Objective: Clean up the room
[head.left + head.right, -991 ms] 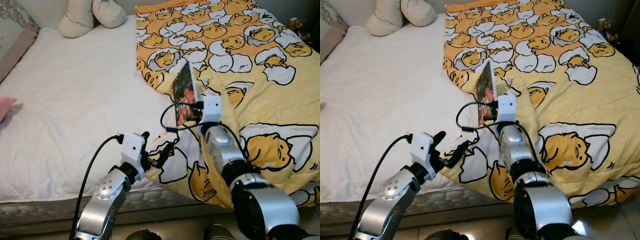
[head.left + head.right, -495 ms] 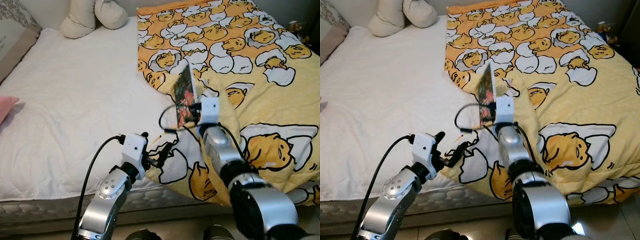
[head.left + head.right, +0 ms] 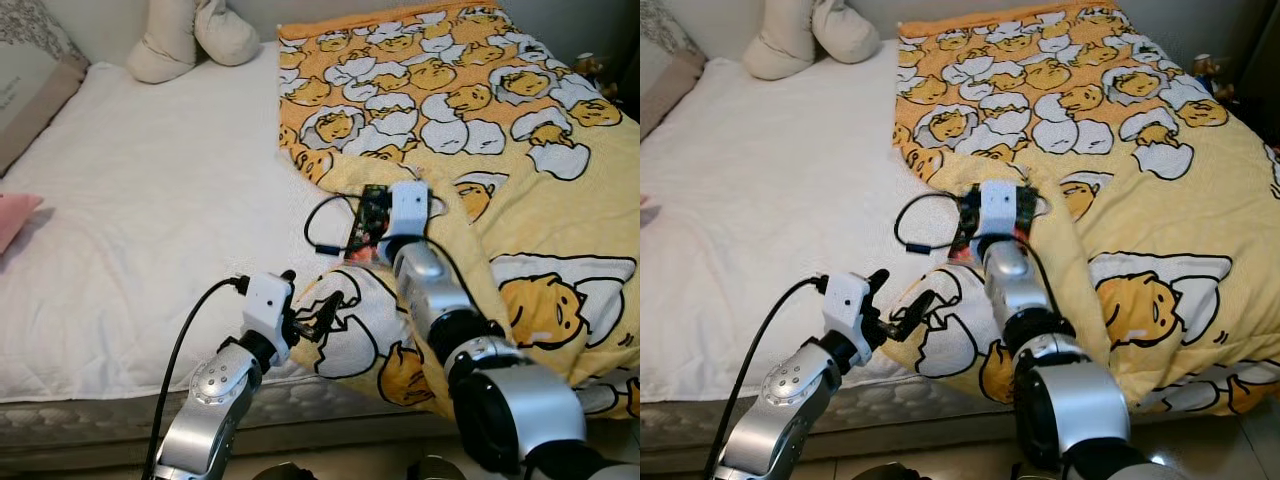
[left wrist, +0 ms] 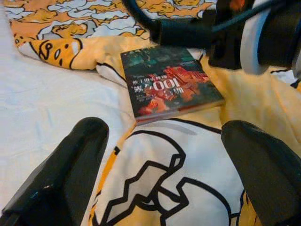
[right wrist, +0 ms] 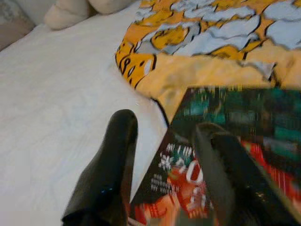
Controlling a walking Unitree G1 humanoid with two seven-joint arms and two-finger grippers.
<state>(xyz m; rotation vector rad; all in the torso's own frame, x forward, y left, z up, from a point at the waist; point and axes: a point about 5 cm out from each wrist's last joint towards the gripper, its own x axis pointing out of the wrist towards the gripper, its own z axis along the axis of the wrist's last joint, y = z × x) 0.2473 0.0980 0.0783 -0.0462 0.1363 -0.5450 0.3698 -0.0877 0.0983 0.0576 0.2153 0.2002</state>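
A dark book [image 4: 171,82] with a red and green cover lies flat on the yellow egg-print blanket [image 3: 520,150], close to the blanket's left edge. My right gripper [image 5: 164,123] is right over the book [image 5: 221,108], open, one finger above the cover and the other off its edge over the white sheet. In the head view the white wrist camera hides most of the book [image 3: 362,222]. My left gripper [image 3: 315,287] hovers open over the blanket's front corner, a short way in front of the book, with nothing between its fingers [image 4: 70,165].
The bed's left half is bare white sheet [image 3: 150,200]. Cream cushions [image 3: 190,40] lie at the head end, with a patterned pillow [image 3: 30,70] and a pink item [image 3: 15,215] at the far left. A small object [image 3: 590,65] sits beyond the bed's right side.
The book was upright in my right gripper; now it lies flat on the blanket and the fingers stand apart. The right wrist has moved forward and left. The left arm has barely moved.
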